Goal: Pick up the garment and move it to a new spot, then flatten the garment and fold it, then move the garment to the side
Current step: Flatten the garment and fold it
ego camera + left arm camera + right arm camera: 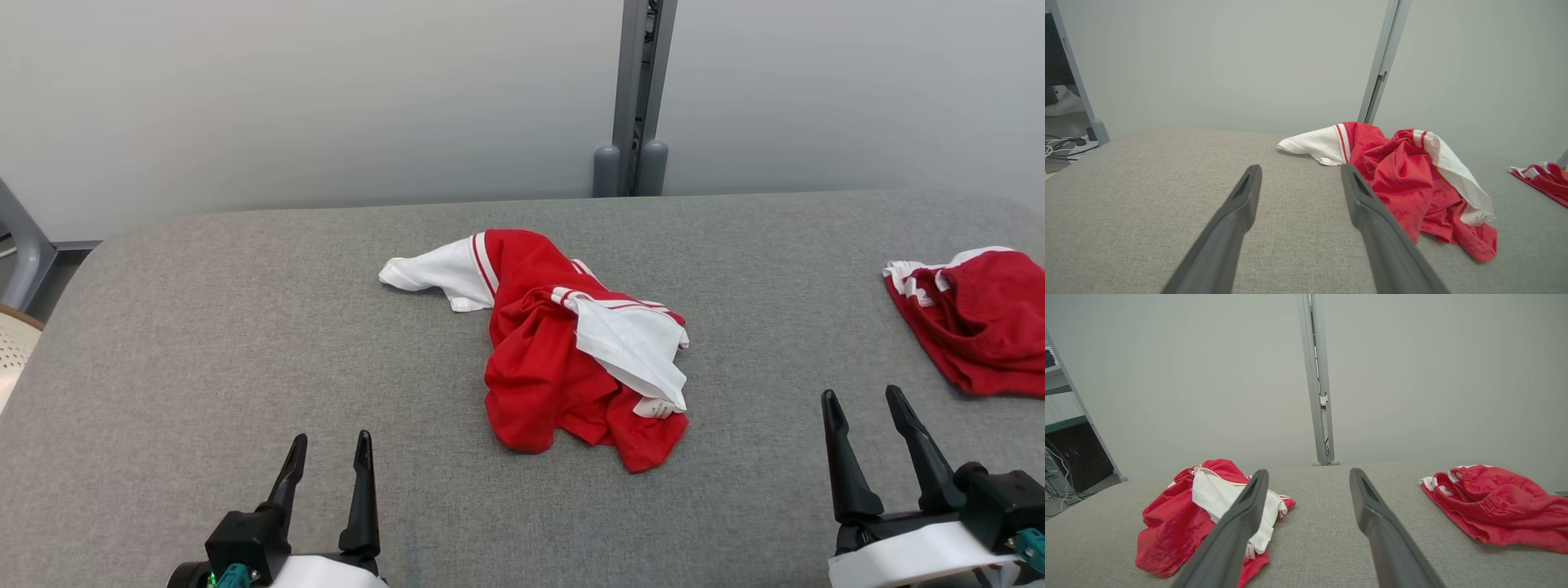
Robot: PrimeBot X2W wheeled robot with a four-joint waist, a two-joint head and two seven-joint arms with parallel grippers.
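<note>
1. garment untouched by either claw: the left claw is at the near left of the grey surface, fingers spread wide, empty.
2. the right claw is at the near right, also spread wide and holding nothing.
3. between and beyond them, the red-and-white garment lies crumpled in a heap mid-surface, one white sleeve stretched out to the left, a white fold with a label lying over the top.
4. a second red piece lies bunched at the right edge, well apart from the heap.
5. behind the surface stands a pale wall with a grey post.
</note>
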